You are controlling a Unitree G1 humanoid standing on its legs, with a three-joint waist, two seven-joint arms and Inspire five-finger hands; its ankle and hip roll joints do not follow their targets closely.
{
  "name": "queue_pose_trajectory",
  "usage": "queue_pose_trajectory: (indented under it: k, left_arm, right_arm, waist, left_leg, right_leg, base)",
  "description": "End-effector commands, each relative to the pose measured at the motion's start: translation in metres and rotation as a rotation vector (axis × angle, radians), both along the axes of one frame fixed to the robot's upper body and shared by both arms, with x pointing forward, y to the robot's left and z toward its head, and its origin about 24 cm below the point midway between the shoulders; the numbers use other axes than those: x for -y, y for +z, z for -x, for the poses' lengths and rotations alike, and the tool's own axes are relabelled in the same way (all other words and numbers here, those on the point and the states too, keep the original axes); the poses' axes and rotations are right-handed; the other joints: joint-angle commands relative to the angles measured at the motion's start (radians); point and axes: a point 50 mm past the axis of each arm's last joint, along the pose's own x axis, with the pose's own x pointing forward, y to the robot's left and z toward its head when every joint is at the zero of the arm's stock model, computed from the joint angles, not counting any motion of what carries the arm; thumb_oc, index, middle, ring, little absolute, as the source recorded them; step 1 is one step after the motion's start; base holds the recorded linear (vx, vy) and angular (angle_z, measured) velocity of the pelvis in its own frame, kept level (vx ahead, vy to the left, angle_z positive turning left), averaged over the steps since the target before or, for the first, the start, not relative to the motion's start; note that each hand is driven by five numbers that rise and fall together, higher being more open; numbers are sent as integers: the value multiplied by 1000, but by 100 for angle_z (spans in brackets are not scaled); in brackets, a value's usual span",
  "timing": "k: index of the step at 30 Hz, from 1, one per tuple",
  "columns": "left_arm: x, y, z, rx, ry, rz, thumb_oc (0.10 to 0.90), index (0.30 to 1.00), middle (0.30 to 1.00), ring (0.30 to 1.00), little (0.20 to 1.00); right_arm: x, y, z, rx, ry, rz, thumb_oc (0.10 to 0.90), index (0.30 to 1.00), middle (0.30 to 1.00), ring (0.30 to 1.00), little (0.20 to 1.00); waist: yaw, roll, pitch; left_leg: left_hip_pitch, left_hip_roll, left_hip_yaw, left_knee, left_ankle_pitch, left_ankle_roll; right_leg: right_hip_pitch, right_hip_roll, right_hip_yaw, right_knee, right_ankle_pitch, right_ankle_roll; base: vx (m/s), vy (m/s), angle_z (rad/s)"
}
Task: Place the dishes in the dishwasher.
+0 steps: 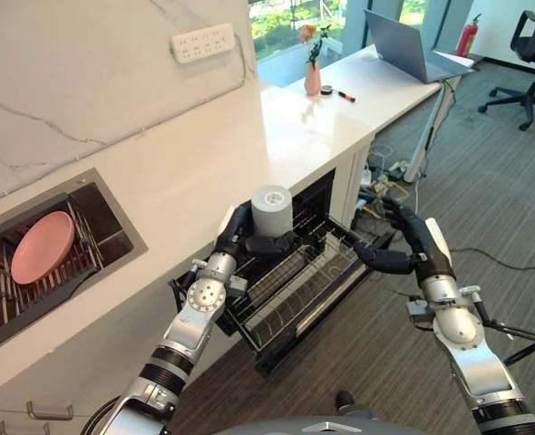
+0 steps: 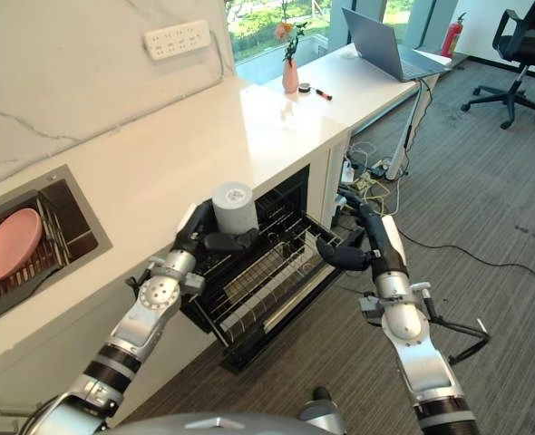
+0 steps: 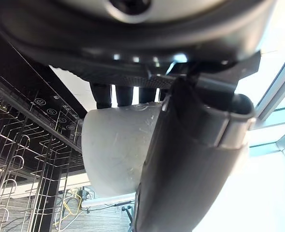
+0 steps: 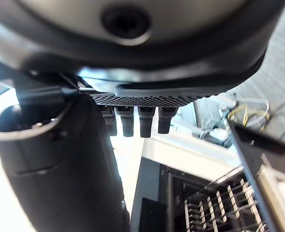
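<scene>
the left hand (image 1: 240, 237) is gripping a grey cup (image 1: 271, 211), fingers and thumb curling round its side, holding it upside down just above the pulled-out dishwasher rack (image 1: 295, 290). the right hand (image 1: 387, 257) is hovering near the rack's far corner with fingers relaxed, holding nothing. a pink plate (image 1: 43, 246) is sitting in the sink (image 1: 113, 222), well apart from both hands.

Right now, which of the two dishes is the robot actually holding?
The grey cup. The left hand grips it above the pulled-out dishwasher rack. The pink bowl sits untouched in the sink; the right hand holds nothing.
</scene>
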Motion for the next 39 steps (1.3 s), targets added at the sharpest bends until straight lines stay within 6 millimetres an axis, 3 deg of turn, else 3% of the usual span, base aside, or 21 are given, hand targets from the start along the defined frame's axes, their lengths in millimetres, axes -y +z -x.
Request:
queue_pose_trajectory:
  k: [1, 9, 16, 17, 18, 22, 27, 34, 39]
  left_arm:
    - [12, 75, -29, 327, -74, 83, 400, 300, 300, 300, 300]
    - [38, 85, -34, 342, -142, 127, 400, 300, 300, 300, 300]
    - [60, 102, -38, 398, -197, 97, 400, 300, 300, 300, 300]
    - [61, 104, -38, 408, -198, 92, 400, 300, 300, 300, 300]
    - [65, 113, -38, 464, -196, 54, 400, 300, 300, 300, 300]
    - [68, 121, -35, 523, -190, 17, 400, 300, 300, 300, 300]
    - [75, 128, -32, 581, -197, -25, 400, 300, 300, 300, 300]
    - [96, 123, -28, 546, -260, 0, 400, 300, 300, 300, 300]
    - [100, 121, -29, 530, -255, -1, 400, 300, 300, 300, 300]
  right_arm:
    - [-42, 76, -10, 405, 293, -387, 800, 900, 900, 900, 900]
    - [-74, 84, -6, 359, 509, -587, 800, 900, 900, 900, 900]
    - [-79, 90, -10, 367, 512, -476, 800, 900, 900, 900, 900]
    - [-79, 92, -10, 380, 502, -447, 800, 900, 900, 900, 900]
    - [-75, 103, -14, 460, 433, -293, 800, 900, 900, 900, 900]
    - [-76, 109, -19, 511, 377, -214, 800, 900, 900, 900, 900]
    - [-86, 113, -24, 529, 372, -223, 800, 900, 900, 900, 900]
    - [-106, 107, -37, 464, 416, -236, 800, 900, 900, 900, 900]
    - [-106, 104, -38, 450, 390, -245, 800, 900, 900, 900, 900]
  waist:
    - [4, -90, -26]
    - [10, -89, -26]
    - [2, -82, -23]
    - [-1, -80, -23]
    - [-9, -72, -21]
    - [-12, -66, -16]
    - [-10, -59, -12]
    - [11, -60, -4]
    - [15, -59, 0]
  left_leg:
    - [48, 14, -4, 106, -124, -1]
    - [41, 14, -13, 99, -109, -10]
    - [39, 13, -16, 93, -103, -12]
    - [38, 13, -14, 92, -103, -13]
    - [39, 13, -9, 90, -104, -12]
    - [38, 15, -9, 90, -104, -12]
    - [34, 15, -13, 88, -99, -14]
    - [19, 15, -22, 86, -70, -11]
    - [14, 12, -39, 83, -67, -11]
  right_leg:
    - [-7, -62, -49, 18, 5, 77]
    - [-5, -63, -64, 18, 5, 76]
    - [-7, -60, -68, 17, 3, 76]
    - [-8, -60, -67, 17, 3, 76]
    - [-11, -58, -64, 17, 1, 77]
    - [-13, -57, -62, 17, 0, 76]
    - [-17, -57, -62, 17, 0, 73]
    - [-11, -61, -91, 14, 8, 57]
    - [-5, -63, -102, 15, 6, 56]
  base:
    - [0, 0, 0]
    - [-5, -32, 9]
    - [5, -26, 9]
    - [14, -34, 0]
    - [0, 0, 0]
    - [5, -12, -3]
    - [0, 0, 0]
    - [-23, -34, 5]
    - [1, -8, 13]
